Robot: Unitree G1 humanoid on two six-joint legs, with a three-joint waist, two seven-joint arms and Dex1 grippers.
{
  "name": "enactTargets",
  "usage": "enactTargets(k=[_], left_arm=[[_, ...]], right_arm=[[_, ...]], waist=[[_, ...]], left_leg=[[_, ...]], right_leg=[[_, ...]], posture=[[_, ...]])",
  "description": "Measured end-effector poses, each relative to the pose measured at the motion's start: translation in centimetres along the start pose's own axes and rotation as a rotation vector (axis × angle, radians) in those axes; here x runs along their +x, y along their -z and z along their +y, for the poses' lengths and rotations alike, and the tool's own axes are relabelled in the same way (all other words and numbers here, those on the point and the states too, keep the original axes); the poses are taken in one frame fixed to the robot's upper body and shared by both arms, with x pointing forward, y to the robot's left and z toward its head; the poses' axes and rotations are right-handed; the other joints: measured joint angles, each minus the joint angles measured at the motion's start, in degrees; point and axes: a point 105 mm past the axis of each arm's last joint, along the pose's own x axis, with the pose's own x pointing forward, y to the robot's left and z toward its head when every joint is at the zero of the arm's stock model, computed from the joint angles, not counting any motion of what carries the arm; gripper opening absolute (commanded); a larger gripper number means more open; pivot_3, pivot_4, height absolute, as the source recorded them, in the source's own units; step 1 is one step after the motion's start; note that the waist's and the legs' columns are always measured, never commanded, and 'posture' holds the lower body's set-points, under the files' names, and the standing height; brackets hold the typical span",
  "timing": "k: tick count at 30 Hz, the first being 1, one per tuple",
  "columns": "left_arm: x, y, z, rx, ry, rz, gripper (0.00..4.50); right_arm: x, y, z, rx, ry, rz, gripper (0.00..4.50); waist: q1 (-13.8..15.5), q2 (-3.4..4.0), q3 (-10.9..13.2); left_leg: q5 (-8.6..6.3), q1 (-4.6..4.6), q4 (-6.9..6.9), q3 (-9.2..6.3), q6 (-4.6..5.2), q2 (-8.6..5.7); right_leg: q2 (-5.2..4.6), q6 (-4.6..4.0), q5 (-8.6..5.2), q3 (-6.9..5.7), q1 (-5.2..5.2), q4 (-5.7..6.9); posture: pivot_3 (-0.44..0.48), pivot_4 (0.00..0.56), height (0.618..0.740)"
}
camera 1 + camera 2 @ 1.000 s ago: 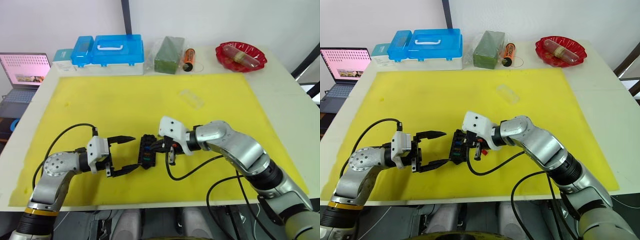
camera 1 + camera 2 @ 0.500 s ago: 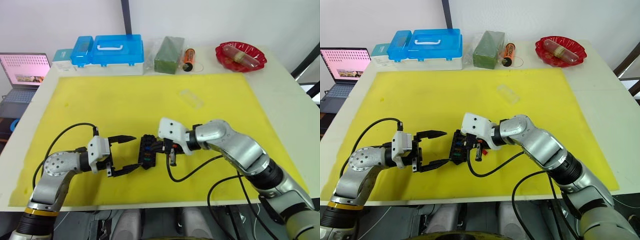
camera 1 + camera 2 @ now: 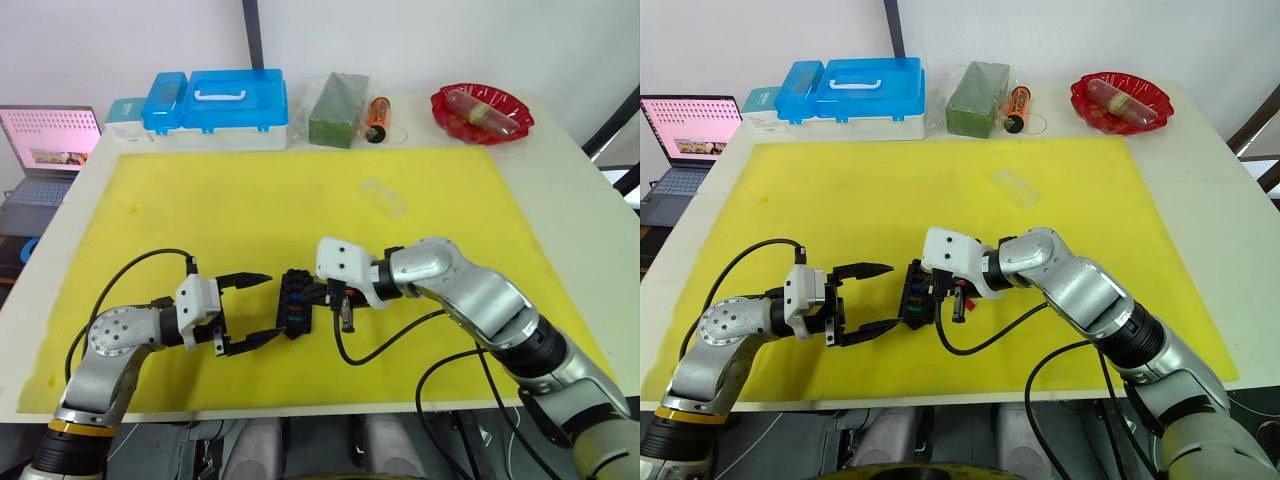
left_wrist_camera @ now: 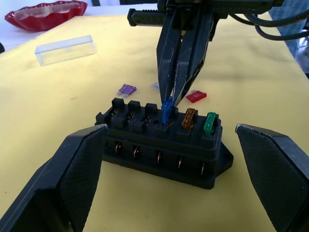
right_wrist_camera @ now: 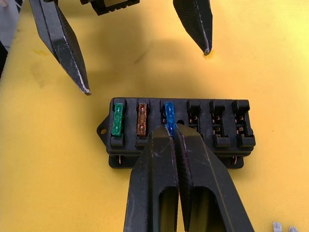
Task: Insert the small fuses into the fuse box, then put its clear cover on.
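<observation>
The black fuse box (image 3: 293, 302) lies on the yellow mat near the front. In one row of its slots sit a green fuse (image 4: 209, 123), an orange fuse (image 4: 189, 117) and a blue fuse (image 4: 167, 110), the blue one standing higher than the others. My right gripper (image 4: 174, 100) is shut on the top of the blue fuse. My left gripper (image 3: 262, 308) is open just left of the box, one finger on each side of its end and touching nothing. Purple (image 4: 126, 89), grey (image 4: 155, 86) and red (image 4: 196, 96) fuses lie loose to the right of the box. The clear cover (image 3: 384, 197) rests further back on the mat.
Along the table's back edge stand a blue-lidded case (image 3: 215, 105), a wrapped green block (image 3: 337, 110), an orange cylinder (image 3: 377, 118) and a red bowl (image 3: 482, 112). A laptop (image 3: 50, 140) sits off the table's left side. Black cables trail from both wrists.
My right gripper has stayed at the fuse box, still holding the blue fuse. The left arm has stayed put.
</observation>
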Motion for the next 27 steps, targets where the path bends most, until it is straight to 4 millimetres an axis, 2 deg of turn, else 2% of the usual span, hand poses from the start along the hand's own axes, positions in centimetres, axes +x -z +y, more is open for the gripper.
enactTargets(k=[4,15,24,27], left_arm=[[0.0,0.1,0.0,0.004,-0.001,0.006,4.50],[-0.2,0.7,-0.1,-0.002,-0.010,0.014,4.50],[-0.1,0.5,0.5,0.003,-0.016,0.010,4.50],[0.0,0.4,0.5,0.007,-0.015,0.008,4.50]], right_arm=[[0.3,0.5,0.0,0.015,-0.013,0.012,1.18],[0.5,0.3,-0.1,0.032,-0.025,-0.008,1.18],[-0.2,-1.0,-0.3,0.032,-0.038,-0.085,1.18],[0.0,-1.7,-0.4,0.035,-0.039,-0.129,0.60]], waist=[[0.00,0.00,0.00],[-0.05,0.00,0.00],[-0.02,0.00,0.00],[-0.07,0.00,0.00]], left_leg=[[0.00,0.00,0.00,0.00,0.00,0.00],[0.00,0.02,-0.01,0.00,0.00,0.00],[0.00,0.02,0.00,0.00,0.00,0.00],[0.00,0.02,-0.01,0.00,0.00,0.00]], right_leg=[[0.00,0.00,0.00,0.00,0.00,0.00],[0.01,0.00,0.00,-0.01,0.00,0.03],[0.01,0.00,0.00,0.00,0.00,0.04],[0.01,0.00,0.00,-0.01,0.00,0.05]], posture=[[0.000,0.150,0.740],[0.000,0.150,0.740],[0.000,0.150,0.740],[0.000,0.150,0.740]])
